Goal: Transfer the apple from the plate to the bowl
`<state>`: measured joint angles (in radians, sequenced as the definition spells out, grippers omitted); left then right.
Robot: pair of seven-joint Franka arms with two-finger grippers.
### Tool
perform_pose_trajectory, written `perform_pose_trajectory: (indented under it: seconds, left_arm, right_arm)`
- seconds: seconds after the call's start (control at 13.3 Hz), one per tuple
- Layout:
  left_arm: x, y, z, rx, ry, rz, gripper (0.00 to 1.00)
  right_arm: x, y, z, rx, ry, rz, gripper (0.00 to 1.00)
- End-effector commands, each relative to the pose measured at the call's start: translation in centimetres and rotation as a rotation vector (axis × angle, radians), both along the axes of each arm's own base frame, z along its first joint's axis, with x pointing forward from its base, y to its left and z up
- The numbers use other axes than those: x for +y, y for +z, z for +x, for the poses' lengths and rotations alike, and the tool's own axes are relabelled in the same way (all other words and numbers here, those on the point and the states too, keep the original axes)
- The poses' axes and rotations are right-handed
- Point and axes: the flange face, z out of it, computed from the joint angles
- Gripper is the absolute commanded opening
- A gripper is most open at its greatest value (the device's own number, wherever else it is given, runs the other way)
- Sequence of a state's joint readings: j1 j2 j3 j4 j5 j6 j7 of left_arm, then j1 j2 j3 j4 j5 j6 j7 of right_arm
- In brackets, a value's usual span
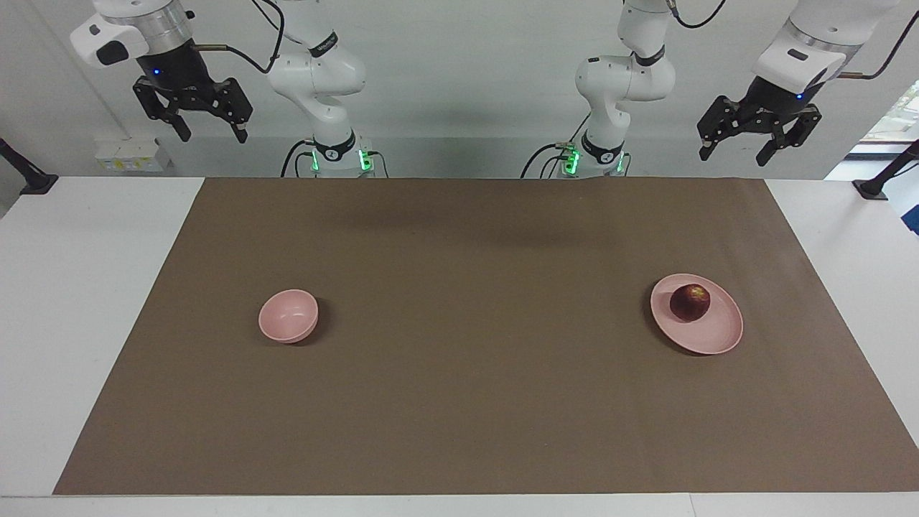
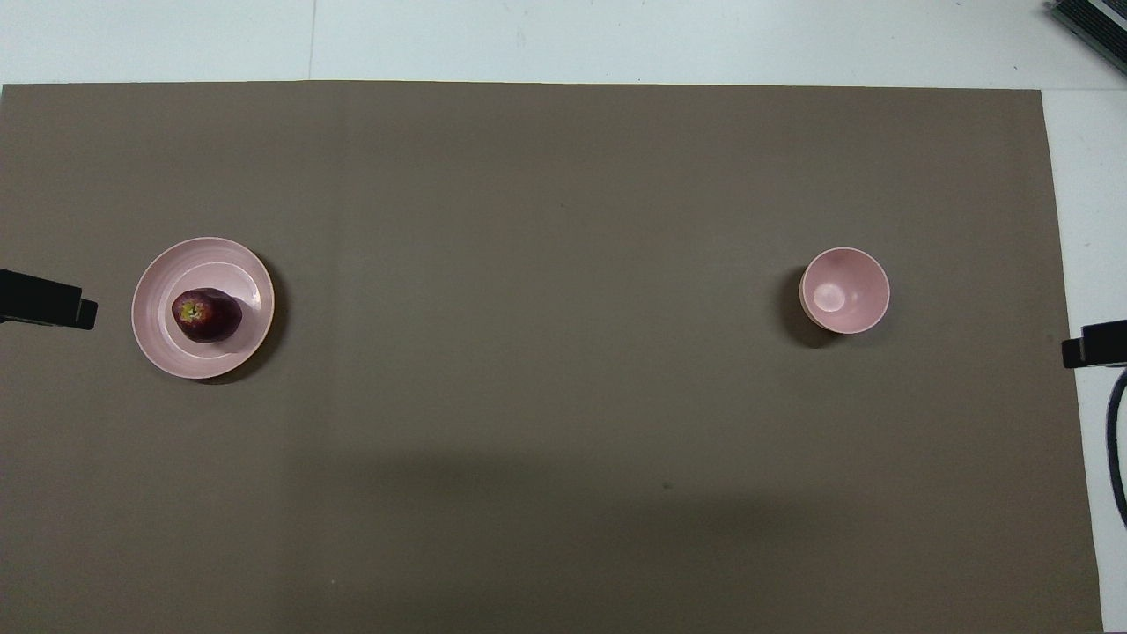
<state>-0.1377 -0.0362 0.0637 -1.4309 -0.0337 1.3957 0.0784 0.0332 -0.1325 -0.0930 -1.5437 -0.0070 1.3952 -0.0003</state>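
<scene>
Task not started: apple [image 1: 690, 302] sits on the plate [image 1: 711, 337] toward the left arm's end of the desk [image 1: 459, 402], untouched. Bowl [image 1: 288, 316] stands empty, well apart, toward the right arm's end.

Step in hand looks like the pre-reach. Next move likely calls for the left gripper [image 1: 751, 141] to come down over the plate and straddle the apple, a round thing that may roll.

Left gripper hangs high near its end of the desk, jaws open, nothing held. Right gripper [image 1: 208, 124] waits high at the other end, jaws open, empty too.
</scene>
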Motion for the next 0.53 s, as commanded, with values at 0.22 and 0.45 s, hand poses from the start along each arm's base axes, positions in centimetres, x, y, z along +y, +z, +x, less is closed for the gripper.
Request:
perform_pose_trajectory:
  seconds: [0.22,0.45]
  left_arm:
    - [0.2,0.2,0.3,-0.052,0.008,-0.01,1.0]
    - [0.4,-0.8,0.7,-0.063,0.002,-0.01,1.0]
  right_arm:
    - [0.1,0.1,-0.6,0.004,-0.004,-0.003,1.0]
    - [0.1,0.1,-0.6,0.004,-0.004,-0.003,1.0]
